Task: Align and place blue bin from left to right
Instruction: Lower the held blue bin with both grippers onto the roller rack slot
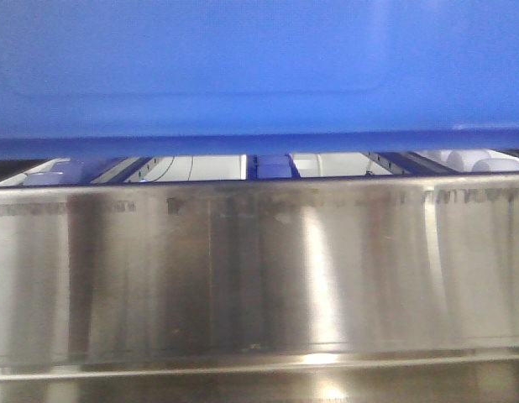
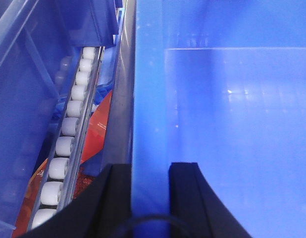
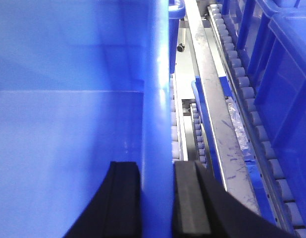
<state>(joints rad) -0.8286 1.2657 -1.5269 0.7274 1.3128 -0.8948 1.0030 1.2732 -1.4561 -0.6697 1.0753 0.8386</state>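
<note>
Left gripper (image 2: 150, 167) is pinching the left wall of the blue bin (image 2: 217, 124) at bottom centre of its view, a white roller track (image 2: 69, 129) running up the left. Right gripper (image 3: 155, 168) is clamping the opposite wall at bottom centre, other blue crates (image 3: 286, 74) standing at right. Frontally, the bin is filling the upper frame above a steel panel (image 1: 259, 269).

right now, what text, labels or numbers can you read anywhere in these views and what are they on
No text can be read in any view.
On the steel panel: faint dark marks along its top edge, too blurred to read.
On the orange packet beside the roller track: any print is too blurred to read.
On the blue bin: no label on the faces in view.
</note>
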